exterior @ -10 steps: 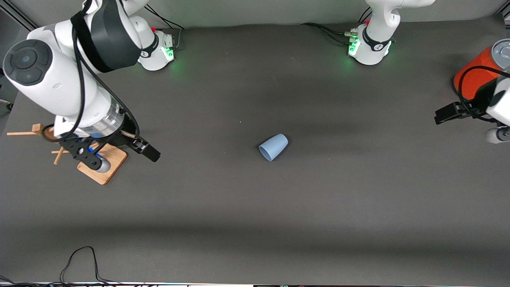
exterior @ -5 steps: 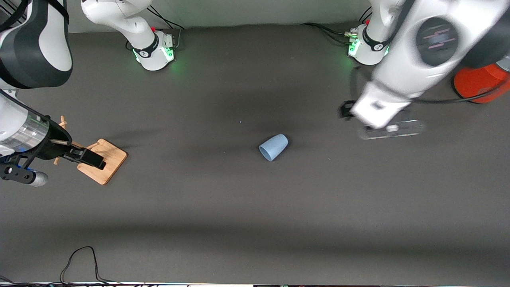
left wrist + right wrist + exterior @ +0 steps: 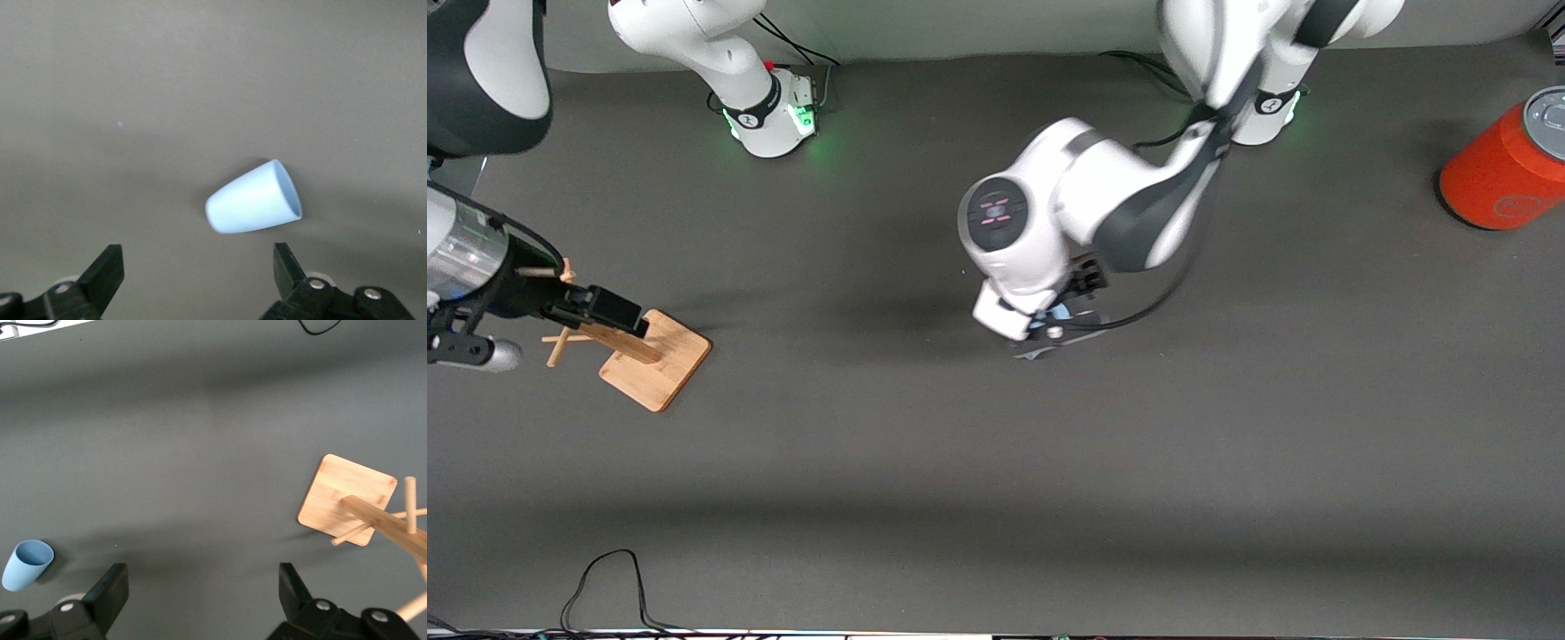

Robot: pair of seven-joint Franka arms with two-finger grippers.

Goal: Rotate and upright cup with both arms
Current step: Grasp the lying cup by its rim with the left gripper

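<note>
– As you look over the dark surface, your left arm fills the middle of it, reaching out from its base and bending down over the centre. Your right arm hangs at its own end of the surface.

– And the pincers, how do they stand?

– Your left pincer is directly over the cup, jaws spread wide and holding nothing. In the left wrist view both black fingers are clear of the cup, with bare surface between them and it. Your right pincer is just as wide and just as empty, and it hangs over the wooden peg stand.

– What else is on the surface?

– You have an orange can with a grey lid at the left arm's end, well apart from everything else. The wooden peg stand sits at the right arm's end, with its square base flat on the surface and its post leaning out under your right pincer.

– Where exactly is the cup?

– You will find it near the middle of the surface, lying on its side, pale blue and tapered. From the front it is almost wholly hidden under your left pincer. From the right wrist you can see into its open mouth.

– Anything smaller?

– You have a thin black cable looping on the surface at the edge nearest the front camera.
</note>
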